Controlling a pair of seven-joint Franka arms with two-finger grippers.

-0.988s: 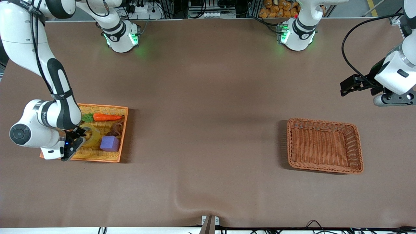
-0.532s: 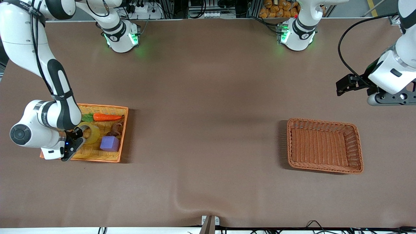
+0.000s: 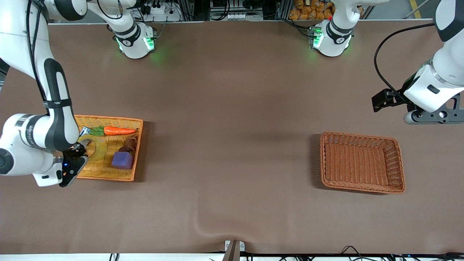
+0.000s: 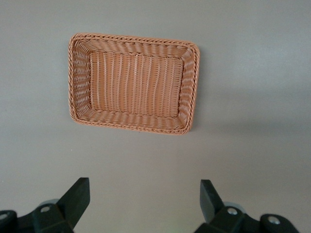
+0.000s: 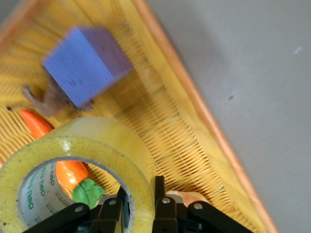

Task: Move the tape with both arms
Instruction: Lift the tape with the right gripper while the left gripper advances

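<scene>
— Tape (image 5: 73, 165): where is it?
— Pinched through its wall by the right gripper (image 5: 138, 204), over the yellow basket (image 3: 108, 173) holding a carrot (image 3: 119, 131) and purple cube (image 3: 122, 160).
— And the left gripper (image 4: 143, 204)?
— Spread wide above the table near the brown basket (image 4: 133, 127).

Right gripper (image 5: 137, 206) apparently clamped; left gripper (image 4: 145, 200) spread wide, waiting.

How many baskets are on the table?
2. The yellow basket sits at the right arm's end, holding the carrot and purple cube. The brown wicker basket sits at the left arm's end.
</scene>
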